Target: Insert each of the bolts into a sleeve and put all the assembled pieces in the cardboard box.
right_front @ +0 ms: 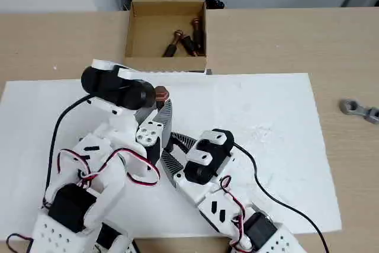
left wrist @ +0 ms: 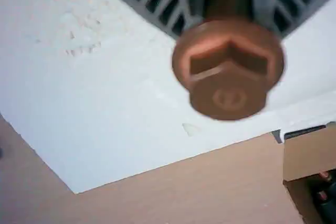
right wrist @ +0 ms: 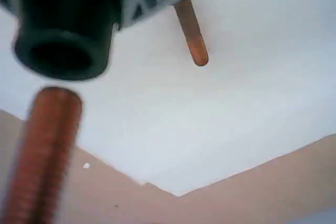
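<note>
We count several assembled pieces (right_front: 182,41) already in the cardboard box (right_front: 135,35). The left gripper (right_front: 163,109) fingers pinch a bolt (left wrist: 229,69) over the white sheet (right_front: 266,122), near the box. The right gripper (right_front: 173,152) fingers clamp a black sleeve (right wrist: 62,35). We judge that insertion and boxing are still left.

Paper sheet (right_front: 260,117) on the table (right_front: 331,39); cardboard box (right_front: 166,62) just behind its far edge, left of centre, with assembled pieces (right_front: 185,41) inside, toward the right wall. Over the sheet, left gripper (right_front: 161,103) holds a bolt (right_front: 160,93), head nearest the box. Right gripper (right_front: 170,149) beside it holds a sleeve (right wrist: 62,35). Metal part (right_front: 358,109) on bare table, right of the sheet.
</note>
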Controlling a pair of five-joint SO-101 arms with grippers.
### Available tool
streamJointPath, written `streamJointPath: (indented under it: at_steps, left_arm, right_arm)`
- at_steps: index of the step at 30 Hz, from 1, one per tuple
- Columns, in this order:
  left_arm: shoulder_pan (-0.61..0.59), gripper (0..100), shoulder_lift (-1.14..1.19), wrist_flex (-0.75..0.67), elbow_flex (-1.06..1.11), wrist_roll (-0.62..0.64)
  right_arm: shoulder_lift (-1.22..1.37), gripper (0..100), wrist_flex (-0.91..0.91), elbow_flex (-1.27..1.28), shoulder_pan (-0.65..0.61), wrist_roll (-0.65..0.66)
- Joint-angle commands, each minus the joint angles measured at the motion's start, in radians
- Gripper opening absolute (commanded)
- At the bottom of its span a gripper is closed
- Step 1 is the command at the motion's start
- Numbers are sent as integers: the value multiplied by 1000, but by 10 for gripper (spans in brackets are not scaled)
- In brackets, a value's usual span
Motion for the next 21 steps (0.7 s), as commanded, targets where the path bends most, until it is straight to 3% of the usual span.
streamJointPath:
  at_steps: [1,21]
  left_arm:
    - [5,6,-15,5,-28,11]
    - [5,6,-20,-17,33,64]
  right_arm:
    - [-5,2,1,12,-7,14]
    - [-7,2,-28,12,-2,15]
